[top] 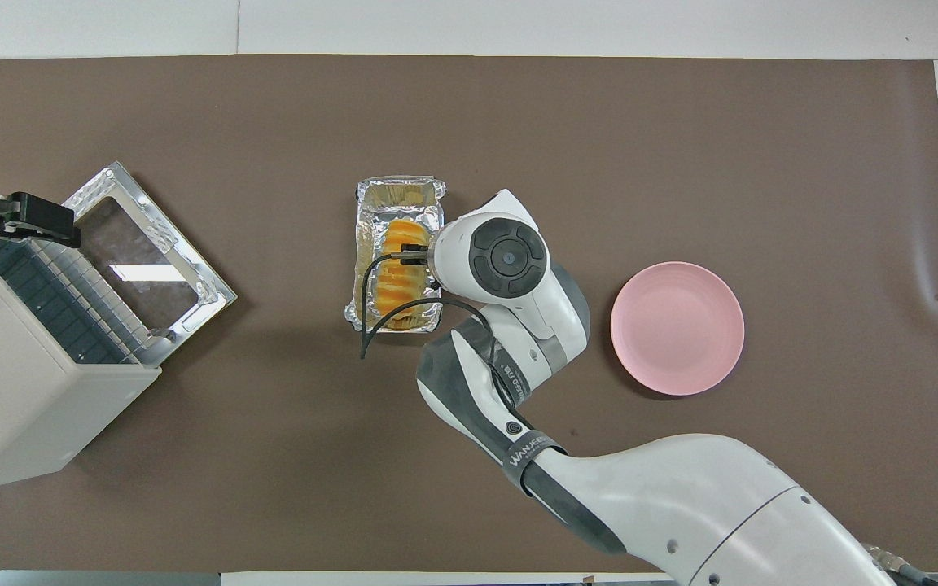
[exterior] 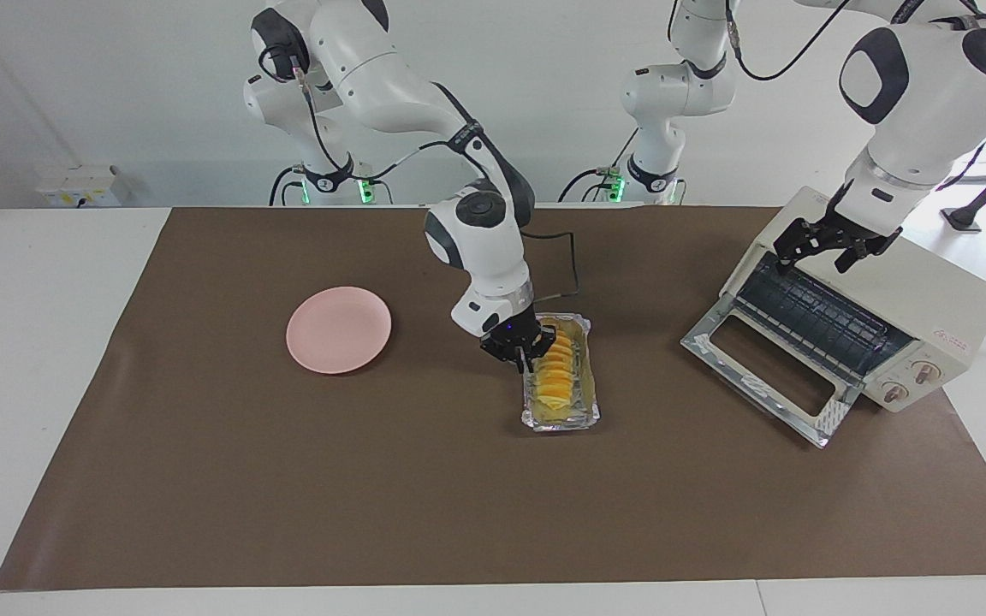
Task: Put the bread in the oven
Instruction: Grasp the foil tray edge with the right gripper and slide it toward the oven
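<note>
Bread [exterior: 556, 370], a ridged yellow-orange loaf, lies lengthwise in a crinkled foil tray [exterior: 589, 414] near the middle of the brown-covered counter [exterior: 288, 479]. Right claw [exterior: 519, 357] is down at the tray's rim toward the right arm's end, just beside the half of the loaf nearer the robots; its fingers are slightly parted; whether they hold the foil cannot be told. In the overhead view the claw [top: 414, 253] reaches sideways onto the loaf [top: 397, 277] from beside the tray [top: 398, 191], the wrist covering the rim there, and a black cable [top: 368, 305] loops over the tray. Contact with the loaf cannot be confirmed.

Pink plate [exterior: 339, 329] rests on the counter toward the right arm's end, well apart from the tray.

Oven [exterior: 929, 316], cream-white, stands at the left arm's end with its glass door [exterior: 767, 376] dropped flat and the dark wire rack [exterior: 810, 316] exposed. Left claw [exterior: 831, 248] hovers over the oven's top front edge with fingers spread wide, holding nothing.
</note>
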You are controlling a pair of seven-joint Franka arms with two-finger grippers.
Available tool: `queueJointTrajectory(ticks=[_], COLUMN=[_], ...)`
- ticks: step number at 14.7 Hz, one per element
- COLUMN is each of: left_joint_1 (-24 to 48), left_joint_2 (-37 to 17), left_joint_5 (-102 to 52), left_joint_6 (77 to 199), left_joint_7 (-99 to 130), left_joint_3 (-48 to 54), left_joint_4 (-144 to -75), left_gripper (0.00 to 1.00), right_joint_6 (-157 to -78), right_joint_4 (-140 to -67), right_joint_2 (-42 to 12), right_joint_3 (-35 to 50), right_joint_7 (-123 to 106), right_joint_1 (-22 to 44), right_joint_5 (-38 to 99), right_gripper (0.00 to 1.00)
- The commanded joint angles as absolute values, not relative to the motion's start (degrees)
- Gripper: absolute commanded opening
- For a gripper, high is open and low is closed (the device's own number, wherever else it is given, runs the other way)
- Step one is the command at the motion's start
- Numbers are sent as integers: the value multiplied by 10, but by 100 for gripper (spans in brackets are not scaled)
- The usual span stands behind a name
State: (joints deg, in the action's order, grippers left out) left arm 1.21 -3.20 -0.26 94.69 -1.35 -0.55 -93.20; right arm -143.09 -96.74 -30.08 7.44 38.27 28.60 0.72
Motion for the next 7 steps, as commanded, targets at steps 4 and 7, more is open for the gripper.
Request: queueJointTrajectory(ticks=[4, 7], left_joint_1=[14, 14], left_joint_2=[-26, -26], left_joint_5=[5, 5], left_joint_6=[946, 946], left_joint_7=[-16, -16], left_joint_3=[-8, -8], left_joint_4=[-935, -935], left_gripper=[100, 100], right_joint_6=[-1413, -1337], right_joint_4=[-969, -941], right_joint_2=[-288, -275], right_joint_3=[76, 75], right_joint_7=[390, 388], right_joint_1=[275, 244], right_joint_5=[3, 3], right_gripper=[100, 100])
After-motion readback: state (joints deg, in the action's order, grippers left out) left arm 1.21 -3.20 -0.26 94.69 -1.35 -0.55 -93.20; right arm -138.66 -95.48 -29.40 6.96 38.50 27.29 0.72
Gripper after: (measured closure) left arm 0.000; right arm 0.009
